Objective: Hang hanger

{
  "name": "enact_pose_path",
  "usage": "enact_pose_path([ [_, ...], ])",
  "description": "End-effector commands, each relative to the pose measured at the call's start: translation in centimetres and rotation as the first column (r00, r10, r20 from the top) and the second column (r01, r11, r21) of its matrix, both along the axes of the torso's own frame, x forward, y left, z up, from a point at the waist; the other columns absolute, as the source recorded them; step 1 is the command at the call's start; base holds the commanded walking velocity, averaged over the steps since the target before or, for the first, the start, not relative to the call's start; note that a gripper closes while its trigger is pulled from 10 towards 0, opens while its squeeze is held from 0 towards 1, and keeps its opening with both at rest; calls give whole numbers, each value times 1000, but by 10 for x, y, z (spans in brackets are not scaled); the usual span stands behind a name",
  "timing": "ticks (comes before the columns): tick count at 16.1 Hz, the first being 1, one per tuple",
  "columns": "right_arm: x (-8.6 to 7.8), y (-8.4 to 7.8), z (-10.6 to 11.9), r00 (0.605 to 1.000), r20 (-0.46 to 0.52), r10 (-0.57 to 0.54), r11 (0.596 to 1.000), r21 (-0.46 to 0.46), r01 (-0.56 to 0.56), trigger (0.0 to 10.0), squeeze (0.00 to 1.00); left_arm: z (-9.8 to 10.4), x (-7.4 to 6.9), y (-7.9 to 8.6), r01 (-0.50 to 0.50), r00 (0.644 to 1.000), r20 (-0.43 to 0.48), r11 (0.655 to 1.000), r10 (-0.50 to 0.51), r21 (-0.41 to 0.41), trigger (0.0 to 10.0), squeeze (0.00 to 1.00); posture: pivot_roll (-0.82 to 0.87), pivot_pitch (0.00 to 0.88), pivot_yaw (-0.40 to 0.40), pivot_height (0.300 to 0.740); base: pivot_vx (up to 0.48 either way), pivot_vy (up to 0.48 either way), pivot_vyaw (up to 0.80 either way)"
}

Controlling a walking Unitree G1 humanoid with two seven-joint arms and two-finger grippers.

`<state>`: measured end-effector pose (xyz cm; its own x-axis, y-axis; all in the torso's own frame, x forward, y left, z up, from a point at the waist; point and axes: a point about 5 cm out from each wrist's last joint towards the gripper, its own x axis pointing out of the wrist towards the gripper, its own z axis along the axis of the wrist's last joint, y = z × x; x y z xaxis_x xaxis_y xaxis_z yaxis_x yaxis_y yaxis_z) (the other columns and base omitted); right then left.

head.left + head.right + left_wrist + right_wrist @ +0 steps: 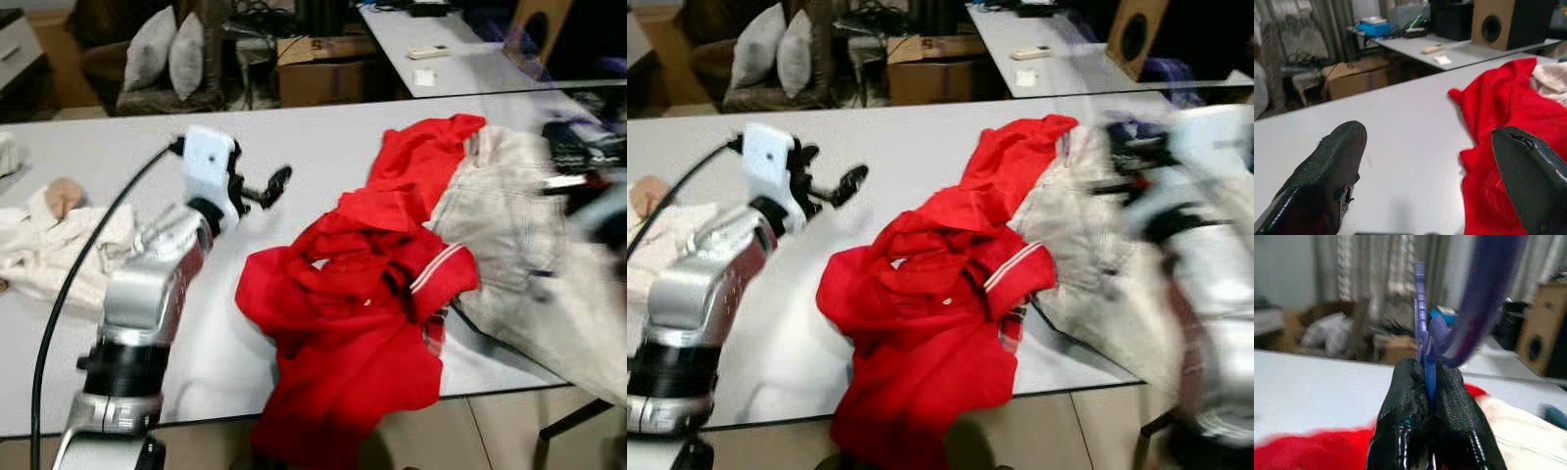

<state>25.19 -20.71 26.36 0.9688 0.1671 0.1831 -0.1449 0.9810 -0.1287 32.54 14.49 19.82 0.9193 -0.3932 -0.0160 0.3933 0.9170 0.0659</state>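
Left gripper [263,189] hovered wide open over the table [323,157], holding nothing. Right gripper [1426,382] was pinched tight on the purple hanger [1422,318], raised above the right-hand beige garment [534,255]. Risk: thin grip, blurred arm, so the hanger could twist or slip. Count: one hanger, one red garment [353,313], at least two beige, two pillows [167,49].

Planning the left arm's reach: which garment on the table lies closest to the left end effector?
The crumpled red fabric garment: it lies just beside the open left end effector, whereas the right-hand beige fabric garment lies beyond the red one.
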Motion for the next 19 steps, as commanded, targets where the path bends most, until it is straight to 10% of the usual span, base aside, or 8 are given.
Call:
enact_pose_path([
  [1, -4, 6, 12, 997, 78, 5, 1000, 7, -5, 10000, 0, 4, -2, 1, -24, 1000, 15, 1000, 24, 20, 10000, 0, -5, 0, 43, 740, 0, 360, 0],
  [9, -12, 45, 7, 986, 50, 160, 982, 96, -165, 10000, 0, 9, -7, -5, -38, 999, 9, 999, 38, 26, 10000, 0, -1, 0, 33, 740, 0, 363, 0],
  [19, -14, 50, -26, 987, -85, 136, 985, 122, -125, 10000, 0, 1, -9, -6, -33, 999, -33, 999, 34, 25, 10000, 0, 0, 0, 39, 740, 0, 361, 0],
])
